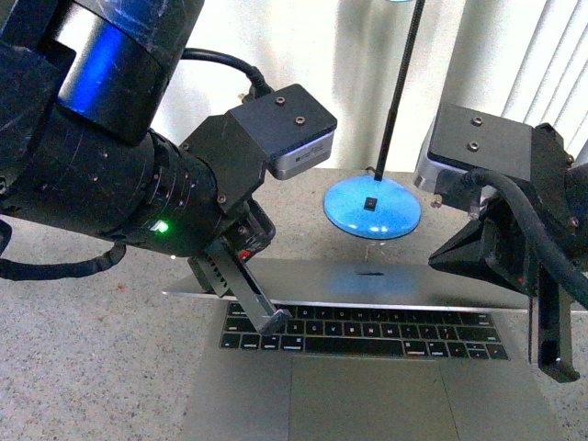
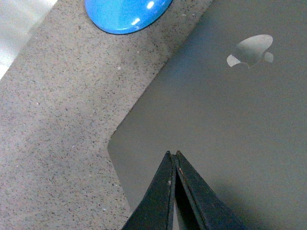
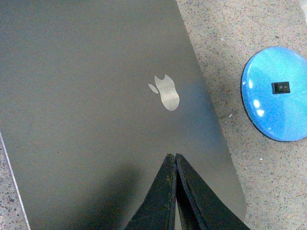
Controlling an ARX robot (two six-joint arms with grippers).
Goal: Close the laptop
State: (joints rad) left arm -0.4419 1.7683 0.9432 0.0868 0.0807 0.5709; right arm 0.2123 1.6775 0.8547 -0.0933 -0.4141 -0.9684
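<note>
The space-grey laptop (image 1: pixel 367 400) lies on the speckled table with its lid (image 1: pixel 367 280) tilted far down over the black keys, so only the front key rows and the trackpad show. The lid's back with its shiny logo (image 2: pixel 250 50) fills about the right half of the left wrist view and also shows in the right wrist view (image 3: pixel 166 92). My left gripper (image 1: pixel 274 322) is shut and empty, its tips over the lid's left part near a corner (image 2: pixel 172 153). My right gripper (image 1: pixel 559 367) is shut and empty by the lid's right edge (image 3: pixel 172 155). I cannot tell whether either gripper touches the lid.
A blue round lamp base (image 1: pixel 372 207) with a black switch and a thin black pole (image 1: pixel 400 83) stands just behind the laptop; it also shows in the left wrist view (image 2: pixel 124 14) and the right wrist view (image 3: pixel 278 93). Window blinds hang at the back right.
</note>
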